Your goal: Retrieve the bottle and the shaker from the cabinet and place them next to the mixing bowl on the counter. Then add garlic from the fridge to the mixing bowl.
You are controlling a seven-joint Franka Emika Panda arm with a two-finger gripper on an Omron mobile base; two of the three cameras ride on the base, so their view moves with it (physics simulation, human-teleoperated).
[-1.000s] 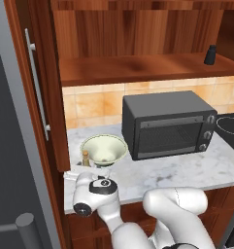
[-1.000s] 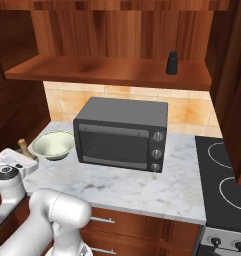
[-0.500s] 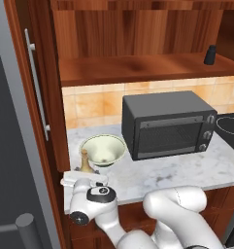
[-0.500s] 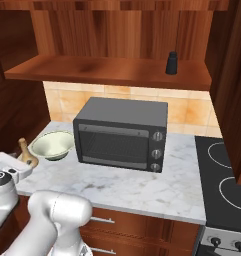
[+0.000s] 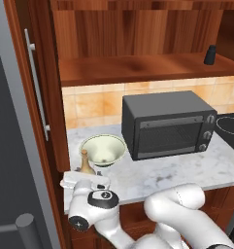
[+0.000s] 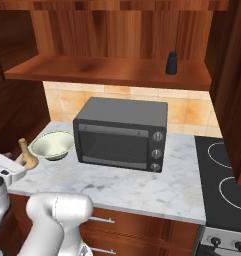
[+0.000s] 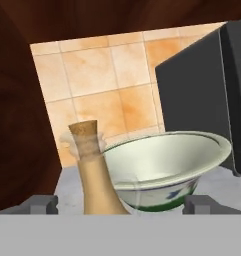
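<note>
Fingers backed off; bottle stands upright.

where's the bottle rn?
The bottle stands upright on the counter at its left end, just in front-left of the mixing bowl, between the open gripper's fingertips in the hand view.

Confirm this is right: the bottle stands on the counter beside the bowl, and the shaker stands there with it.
Not quite. The bottle does stand on the counter beside the bowl, but the shaker is on the cabinet shelf above the microwave, not on the counter. The right base view shows it plainly.
</note>
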